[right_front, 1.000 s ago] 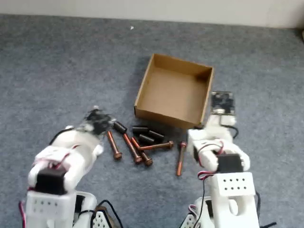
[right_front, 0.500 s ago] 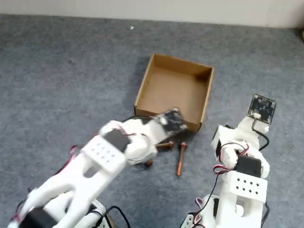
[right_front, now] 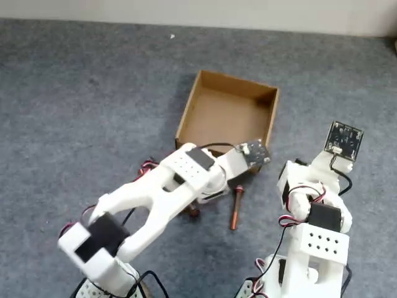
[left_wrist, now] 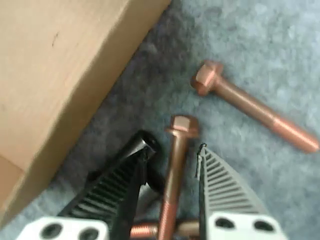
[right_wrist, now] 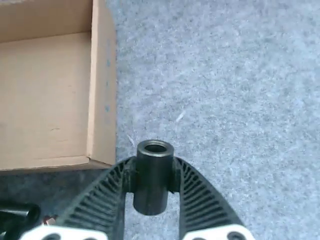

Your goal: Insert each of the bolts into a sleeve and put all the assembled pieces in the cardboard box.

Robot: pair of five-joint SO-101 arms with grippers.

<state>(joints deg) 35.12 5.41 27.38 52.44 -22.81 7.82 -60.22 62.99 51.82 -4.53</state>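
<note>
Left tool (left_wrist: 174, 146) swung over a bolt (left_wrist: 172, 186), spread apart; right tool (right_wrist: 153, 162) clamps a sleeve (right_wrist: 152, 182).

I have the cardboard box (right_front: 228, 121) at twelve o'clock on the table (right_front: 93, 93). At its six o'clock my left pincer (left_wrist: 173, 148) straddles a bolt (left_wrist: 175, 170) (a second bolt (left_wrist: 250, 107) lies near, apart). At four o'clock my right pincer (right_wrist: 152, 172) grips a sleeve (right_wrist: 151, 187).

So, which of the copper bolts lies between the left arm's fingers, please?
The bolt lying lengthwise between the open fingers, its hex head just past their tips; the nearby bolt lies outside them.
</note>
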